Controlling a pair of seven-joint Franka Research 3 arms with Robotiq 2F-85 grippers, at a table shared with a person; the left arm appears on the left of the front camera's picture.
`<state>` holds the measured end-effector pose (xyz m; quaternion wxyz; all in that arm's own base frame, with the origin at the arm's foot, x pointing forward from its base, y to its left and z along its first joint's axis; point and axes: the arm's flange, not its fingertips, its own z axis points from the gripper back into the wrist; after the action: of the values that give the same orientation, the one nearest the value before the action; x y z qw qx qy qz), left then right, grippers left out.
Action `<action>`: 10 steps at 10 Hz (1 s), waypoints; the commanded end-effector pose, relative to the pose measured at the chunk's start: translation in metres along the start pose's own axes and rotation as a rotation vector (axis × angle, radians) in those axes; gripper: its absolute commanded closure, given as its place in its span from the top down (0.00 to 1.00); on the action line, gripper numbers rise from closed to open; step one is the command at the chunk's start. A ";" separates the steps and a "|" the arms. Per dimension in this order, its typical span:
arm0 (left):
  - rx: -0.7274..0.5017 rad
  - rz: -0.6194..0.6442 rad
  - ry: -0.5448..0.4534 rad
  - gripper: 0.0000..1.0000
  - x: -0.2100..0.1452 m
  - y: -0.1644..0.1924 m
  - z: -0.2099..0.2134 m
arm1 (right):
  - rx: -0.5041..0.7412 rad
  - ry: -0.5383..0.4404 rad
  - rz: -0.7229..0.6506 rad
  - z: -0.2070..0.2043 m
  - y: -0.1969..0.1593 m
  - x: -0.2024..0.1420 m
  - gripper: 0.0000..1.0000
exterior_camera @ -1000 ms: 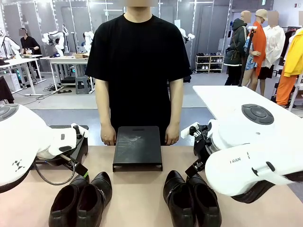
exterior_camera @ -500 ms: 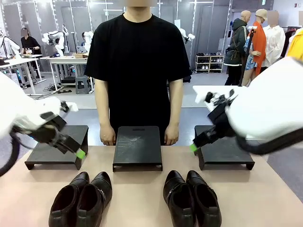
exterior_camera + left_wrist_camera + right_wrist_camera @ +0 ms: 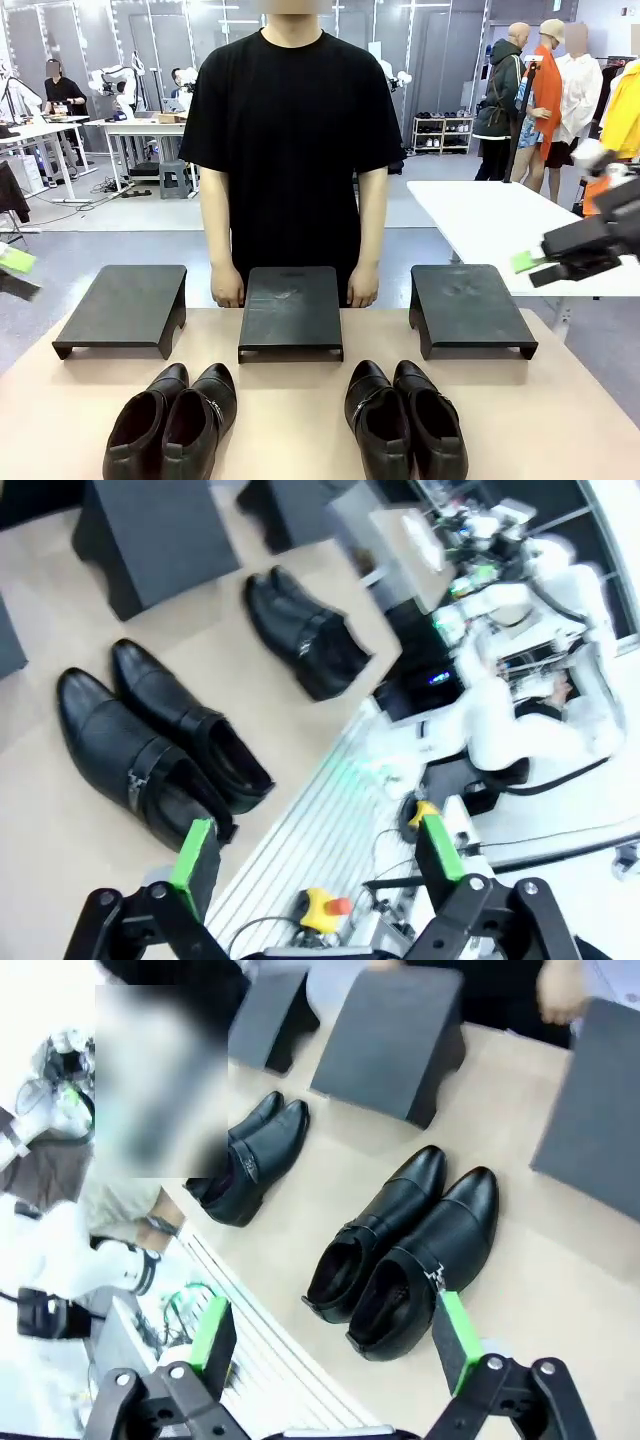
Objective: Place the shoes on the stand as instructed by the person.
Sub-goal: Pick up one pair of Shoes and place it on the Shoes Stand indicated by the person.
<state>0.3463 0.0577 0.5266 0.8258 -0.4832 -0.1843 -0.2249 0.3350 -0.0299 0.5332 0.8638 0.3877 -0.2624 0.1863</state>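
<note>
Left shoe pair (image 3: 175, 420) at 7 o'clock, right shoe pair (image 3: 405, 418) at 5: glossy black, upright on tabletop (image 3: 290, 420), toes to 12. Person (image 3: 290, 130) at 12, hands beside middle stand (image 3: 291, 305).

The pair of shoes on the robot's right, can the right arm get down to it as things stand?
Probably yes. The right gripper hangs open to the side, the right pair of shoes lies uncovered on the table, and the person's hands rest at the far edge.
</note>
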 end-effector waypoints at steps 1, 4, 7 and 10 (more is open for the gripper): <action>-0.148 0.063 -0.129 1.00 -0.024 0.032 0.033 | 0.023 -0.100 -0.091 0.030 -0.024 -0.040 1.00; -0.214 0.079 -0.306 1.00 -0.085 0.059 0.080 | 0.002 -0.205 -0.179 0.086 -0.038 -0.102 1.00; -0.176 0.132 -0.455 1.00 -0.127 0.080 0.109 | -0.003 -0.318 -0.257 0.111 -0.053 -0.143 1.00; -0.176 0.155 -0.528 1.00 -0.142 0.091 0.113 | -0.037 -0.375 -0.253 0.106 -0.064 -0.153 1.00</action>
<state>0.2647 0.2295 0.4411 0.7285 -0.6031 -0.3227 -0.0383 0.2271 -0.2156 0.5028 0.8298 0.4359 -0.3481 -0.0172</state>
